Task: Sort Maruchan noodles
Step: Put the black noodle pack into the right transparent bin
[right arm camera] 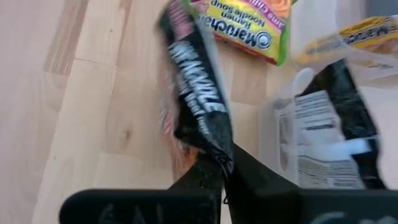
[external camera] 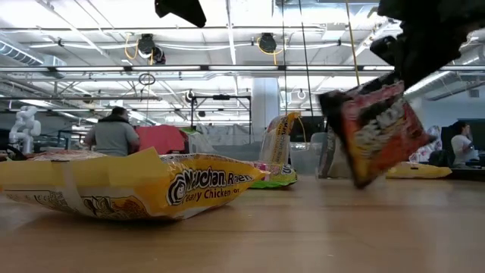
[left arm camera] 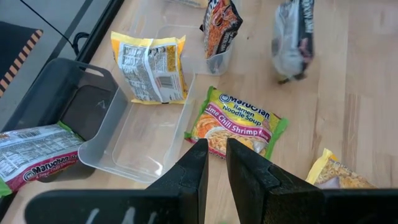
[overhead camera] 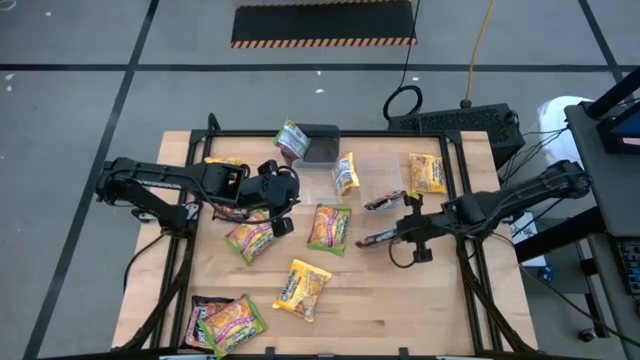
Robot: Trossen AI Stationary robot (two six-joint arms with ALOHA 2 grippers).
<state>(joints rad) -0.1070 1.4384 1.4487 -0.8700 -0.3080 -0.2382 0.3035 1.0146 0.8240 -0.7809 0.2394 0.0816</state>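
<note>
Maruchan noodles lie scattered on the wooden table: a green-edged packet (overhead camera: pixel 330 228) at the middle, another (overhead camera: pixel 250 238) under my left arm, a yellow one (overhead camera: pixel 302 288) nearer the front, and two (overhead camera: pixel 225 322) at the front left. My right gripper (overhead camera: pixel 405 235) is shut on a dark brown-black packet (overhead camera: pixel 375 238) right of the middle. My left gripper (left arm camera: pixel 217 158) hovers above the table's left half (overhead camera: pixel 280 218), fingers a narrow gap apart with nothing between them. My right gripper pinches the dark packet by a crinkled end edge (right arm camera: pixel 211 146) between its two fingers, which slant down from the table's right side. The packet reaches away from the fingers and hangs tilted, lifted clear of the table (external camera: pixel 375 133).
Clear tubs (overhead camera: pixel 380 175) at the back hold a yellow packet (overhead camera: pixel 427 173) and a dark one (overhead camera: pixel 385 200). A dark grey box (overhead camera: pixel 320 145) carries a green-edged packet (overhead camera: pixel 292 140). People sit in the room beyond the table (external camera: pixel 114 136).
</note>
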